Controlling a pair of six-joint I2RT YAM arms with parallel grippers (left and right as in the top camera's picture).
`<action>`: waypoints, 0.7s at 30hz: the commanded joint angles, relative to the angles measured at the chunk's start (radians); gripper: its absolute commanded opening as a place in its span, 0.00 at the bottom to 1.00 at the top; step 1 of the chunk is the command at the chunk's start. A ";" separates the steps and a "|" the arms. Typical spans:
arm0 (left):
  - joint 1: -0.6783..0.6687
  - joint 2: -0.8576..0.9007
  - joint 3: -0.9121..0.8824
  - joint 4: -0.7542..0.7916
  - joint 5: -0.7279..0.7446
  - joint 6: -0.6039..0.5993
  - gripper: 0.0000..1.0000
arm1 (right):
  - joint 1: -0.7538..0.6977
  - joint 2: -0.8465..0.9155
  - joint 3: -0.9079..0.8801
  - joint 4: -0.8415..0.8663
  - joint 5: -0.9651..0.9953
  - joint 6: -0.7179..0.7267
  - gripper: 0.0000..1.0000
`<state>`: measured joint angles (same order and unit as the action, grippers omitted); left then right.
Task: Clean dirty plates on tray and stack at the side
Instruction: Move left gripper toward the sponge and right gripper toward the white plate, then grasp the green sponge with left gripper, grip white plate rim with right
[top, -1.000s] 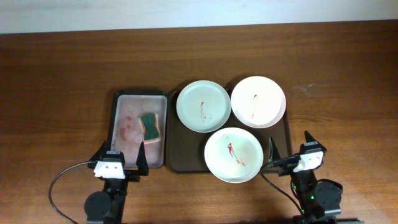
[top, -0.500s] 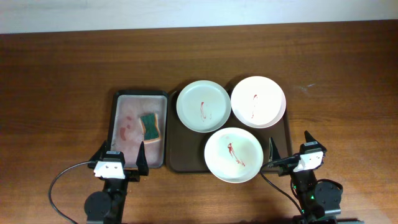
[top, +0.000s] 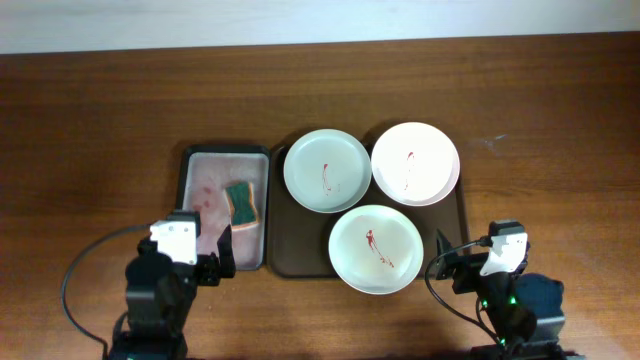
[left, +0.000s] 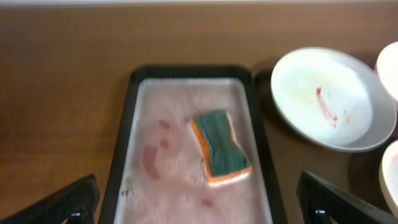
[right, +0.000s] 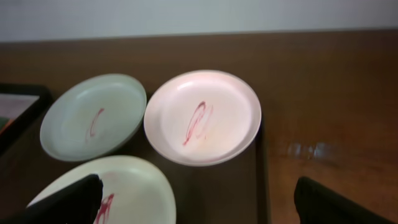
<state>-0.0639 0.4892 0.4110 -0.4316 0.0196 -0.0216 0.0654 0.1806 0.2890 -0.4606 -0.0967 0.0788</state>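
1. The left pincer (left: 198, 200) is released. Its two dark fingers (left: 68, 202) stand wide apart at the lower corners of the left wrist view, with nothing between them.
2. It hangs over the near end of the small tray (top: 186, 190), a narrow black-rimmed tray with a wet pinkish bottom marked by reddish spots.
3. A sponge (left: 219, 147), green on top with an orange edge, lies in that small tray toward its right side.
4. The right pincer (right: 199, 200) is also released, fingers spread wide and empty. In the overhead view it sits near the front right corner of the tray (top: 300, 240).
5. All three plates lie on that large dark brown tray, just right of the small tray, each with thin red smears.
6. The greenish plate (top: 327, 171) is at the back left and the pinkish plate (top: 415, 164) at the back right, close beside each other.
7. The near plate (top: 375, 249), pale greenish-white, sits in front of the two, and its front edge overhangs the tray's near rim.
8. Both trays rest on the brown wood-grain worktop (top: 100, 120).
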 joint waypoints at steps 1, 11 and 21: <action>0.007 0.201 0.137 -0.063 0.010 0.014 0.99 | 0.006 0.210 0.150 -0.087 -0.054 0.020 0.99; 0.007 0.734 0.504 -0.373 0.031 0.014 0.99 | 0.006 0.798 0.568 -0.383 -0.160 0.019 0.99; 0.006 0.906 0.504 -0.117 0.123 -0.109 0.77 | 0.006 0.915 0.582 -0.361 -0.228 0.019 0.99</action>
<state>-0.0639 1.3132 0.8967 -0.5850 0.1249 -0.0628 0.0654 1.0885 0.8490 -0.8230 -0.3096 0.0978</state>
